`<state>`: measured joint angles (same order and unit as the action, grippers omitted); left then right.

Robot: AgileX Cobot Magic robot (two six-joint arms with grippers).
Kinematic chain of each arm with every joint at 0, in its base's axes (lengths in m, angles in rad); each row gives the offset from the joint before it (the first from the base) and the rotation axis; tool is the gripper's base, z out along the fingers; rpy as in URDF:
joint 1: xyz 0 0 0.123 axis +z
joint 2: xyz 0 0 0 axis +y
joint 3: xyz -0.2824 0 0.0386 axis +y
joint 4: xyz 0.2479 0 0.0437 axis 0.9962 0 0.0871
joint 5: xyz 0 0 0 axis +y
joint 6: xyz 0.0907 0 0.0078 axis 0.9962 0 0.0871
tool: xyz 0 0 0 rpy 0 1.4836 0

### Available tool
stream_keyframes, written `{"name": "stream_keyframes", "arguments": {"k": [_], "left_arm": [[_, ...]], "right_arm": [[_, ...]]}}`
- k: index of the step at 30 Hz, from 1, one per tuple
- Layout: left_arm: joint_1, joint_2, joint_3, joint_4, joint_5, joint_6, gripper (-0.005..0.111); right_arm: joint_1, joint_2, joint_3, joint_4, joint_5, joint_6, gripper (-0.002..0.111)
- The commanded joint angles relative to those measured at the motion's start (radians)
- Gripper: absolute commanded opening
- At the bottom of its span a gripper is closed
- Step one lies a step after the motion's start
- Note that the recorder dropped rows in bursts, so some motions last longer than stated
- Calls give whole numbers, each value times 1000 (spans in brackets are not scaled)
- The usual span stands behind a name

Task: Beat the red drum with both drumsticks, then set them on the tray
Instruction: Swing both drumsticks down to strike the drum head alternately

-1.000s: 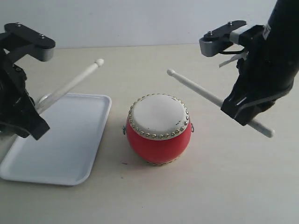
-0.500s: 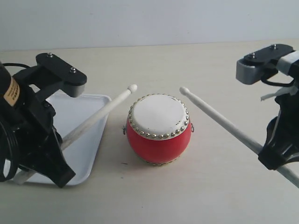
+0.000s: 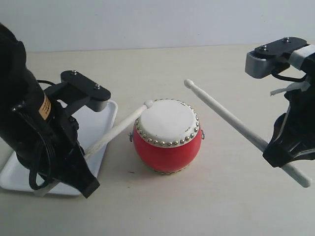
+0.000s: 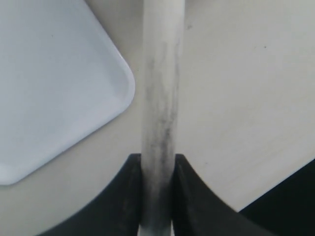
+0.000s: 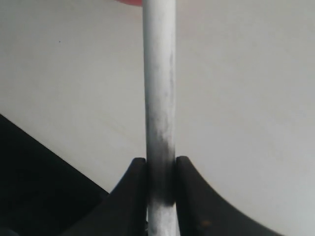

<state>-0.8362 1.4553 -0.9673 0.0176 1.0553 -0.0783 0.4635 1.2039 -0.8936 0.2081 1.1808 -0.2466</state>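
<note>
The red drum (image 3: 167,136) stands upright mid-table, its off-white skin ringed by studs. My left gripper (image 3: 81,160) is shut on a pale drumstick (image 3: 118,129) whose rounded tip hangs above the left edge of the skin. In the left wrist view that drumstick (image 4: 160,98) runs up from the left gripper (image 4: 157,164). My right gripper (image 3: 276,153) is shut on the other drumstick (image 3: 221,114); its tip hangs above and behind the drum's right side, clear of the skin. The right wrist view shows this drumstick (image 5: 159,88) clamped in the right gripper (image 5: 161,167). The white tray (image 3: 106,115) lies left of the drum, largely hidden by my left arm.
The tray's rounded corner (image 4: 118,83) shows beside the stick in the left wrist view. Bare beige tabletop (image 3: 197,206) surrounds the drum. A sliver of the red drum (image 5: 129,2) shows at the frame edge of the right wrist view.
My left arm has swung toward the drum and lowered its stick's tip toward the skin. The right stick came down near the drum, then lifted slightly.
</note>
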Motion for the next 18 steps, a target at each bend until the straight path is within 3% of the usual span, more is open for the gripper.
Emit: {"name": "stream_keyframes", "arguments": {"k": [1,8,13,18], "left_arm": [[-13,-11,-38,5,-35,-8,0],[-75,59,28,-6,-56,-8,0],[-90,105,24,67,44,-25,0],[-90,33,-52,154,130,-98,0]], "right_arm": [[2,-4,-29,-5,-3,-17,0],[2,-4,-30,-1,-17,-20,0],[2,-4,-30,-5,-17,-24,0],[2,0,-30,14,-26,-30,0]]}}
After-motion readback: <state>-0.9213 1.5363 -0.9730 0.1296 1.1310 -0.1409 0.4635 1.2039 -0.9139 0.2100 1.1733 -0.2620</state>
